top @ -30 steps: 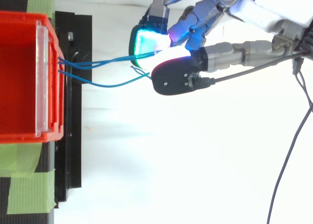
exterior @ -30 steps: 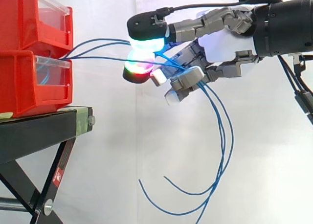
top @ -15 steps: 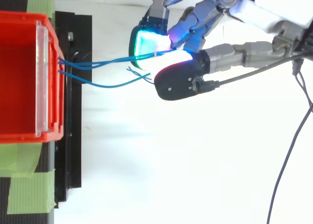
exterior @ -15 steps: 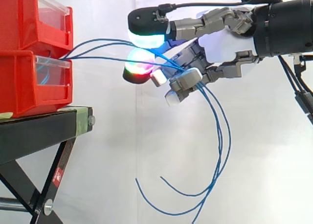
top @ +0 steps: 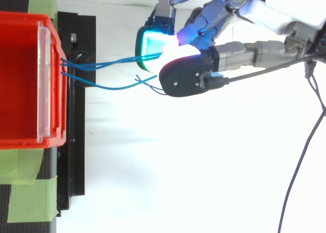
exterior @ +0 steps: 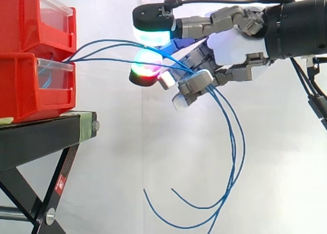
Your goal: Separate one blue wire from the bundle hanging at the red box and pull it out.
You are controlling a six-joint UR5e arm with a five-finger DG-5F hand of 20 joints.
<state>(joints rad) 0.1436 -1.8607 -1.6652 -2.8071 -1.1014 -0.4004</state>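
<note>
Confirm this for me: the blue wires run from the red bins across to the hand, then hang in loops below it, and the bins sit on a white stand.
One thing is wrong: the stand under the red bins is black, not white, as the side view shows. The rest holds: the blue wires run from the bins across to the hand, then hang in loops below it.

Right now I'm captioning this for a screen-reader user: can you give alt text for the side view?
A robot hand reaching in from the right holds blue wires between its fingers. The wires run from stacked red bins on a black stand at left, through the hand, then hang in loose loops below it.
</note>
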